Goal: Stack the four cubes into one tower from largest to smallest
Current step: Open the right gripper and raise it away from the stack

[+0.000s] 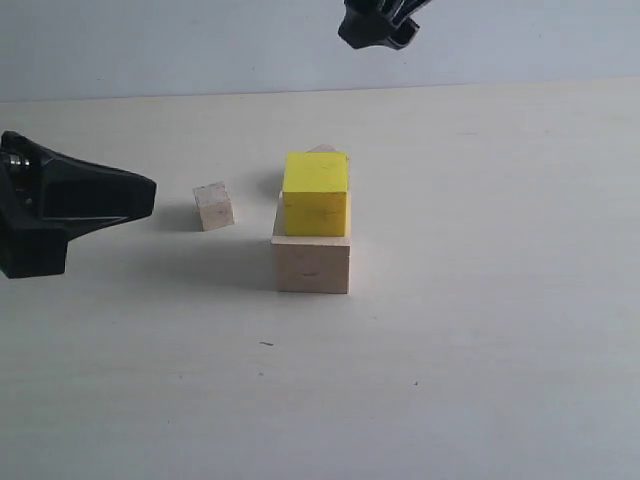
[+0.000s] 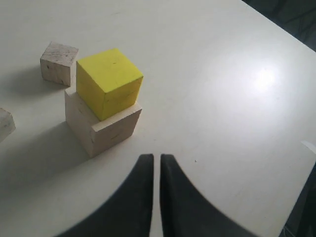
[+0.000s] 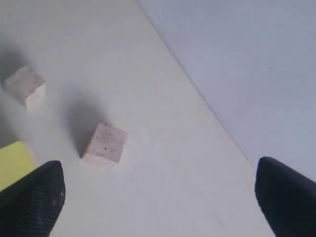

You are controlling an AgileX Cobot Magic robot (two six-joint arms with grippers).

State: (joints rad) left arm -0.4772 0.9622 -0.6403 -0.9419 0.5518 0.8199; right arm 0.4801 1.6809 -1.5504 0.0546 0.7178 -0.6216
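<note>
A bright yellow cube (image 1: 316, 192) (image 2: 108, 83) sits on the large pale wood cube (image 1: 311, 265) (image 2: 106, 128), shifted toward its back. One small pale cube (image 1: 214, 206) (image 2: 5, 123) (image 3: 24, 84) lies on the table to their left. Another small cube (image 1: 322, 149) (image 2: 59, 62) (image 3: 104, 143) lies just behind the stack, mostly hidden in the exterior view. My left gripper (image 1: 148, 192) (image 2: 157, 158) is shut and empty, left of the loose cube and apart from it. High above the far side, my right gripper (image 1: 378, 35) (image 3: 160, 187) stands wide open with nothing in it.
The pale table (image 1: 480, 330) carries only the cubes. Its far edge (image 1: 500, 85) meets a light grey wall, and the same edge (image 3: 197, 98) runs close to the small cube behind the stack.
</note>
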